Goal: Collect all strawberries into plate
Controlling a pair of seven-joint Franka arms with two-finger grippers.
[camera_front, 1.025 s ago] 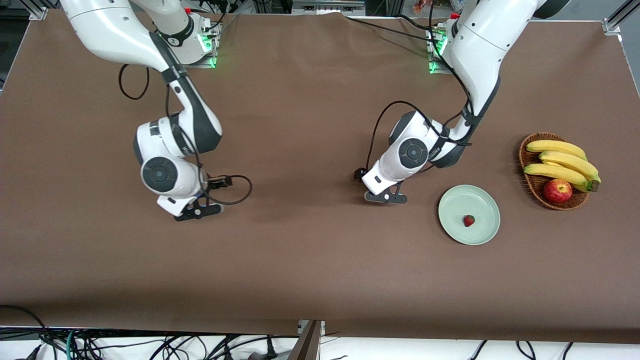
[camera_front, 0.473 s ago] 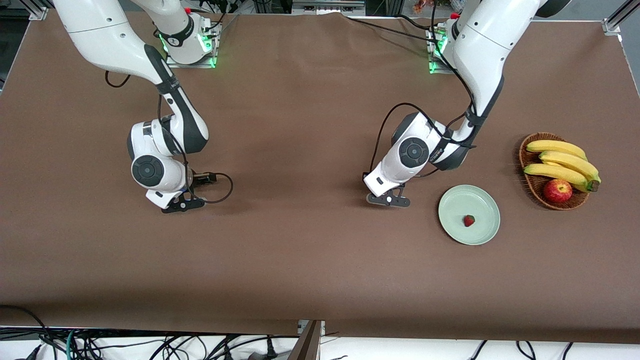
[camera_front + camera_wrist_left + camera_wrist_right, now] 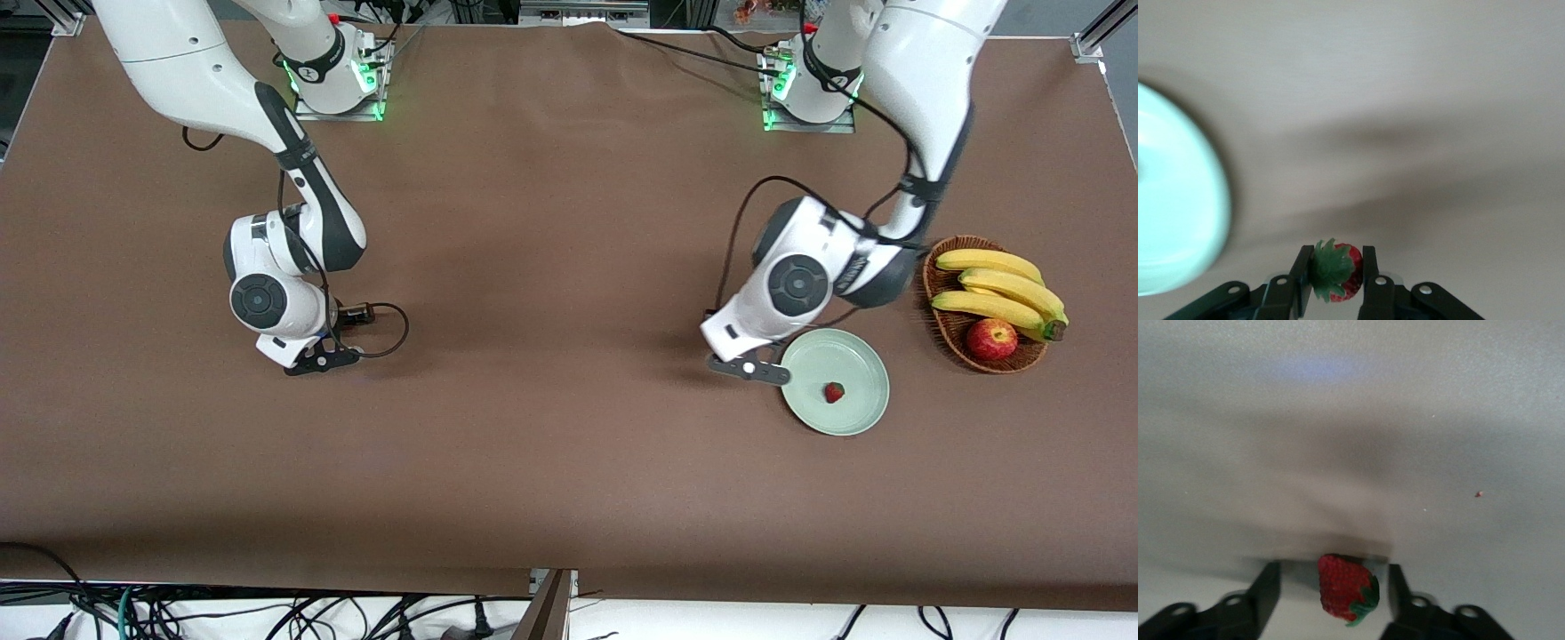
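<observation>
My left gripper [image 3: 1333, 277] clenches a strawberry [image 3: 1335, 271] beside the plate [image 3: 853, 416] rim, while another strawberry [image 3: 1346, 587] lies between my right gripper's [image 3: 1333, 593] spread fingers.

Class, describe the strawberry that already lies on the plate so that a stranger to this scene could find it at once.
Start at the wicker basket of bananas at the left arm's end of the table; the mint-green plate lies beside it. The strawberry is the small red berry lying alone on that plate. Unlike the two other strawberries, it has no jaws around it, and it is far smaller than the apple.
</observation>
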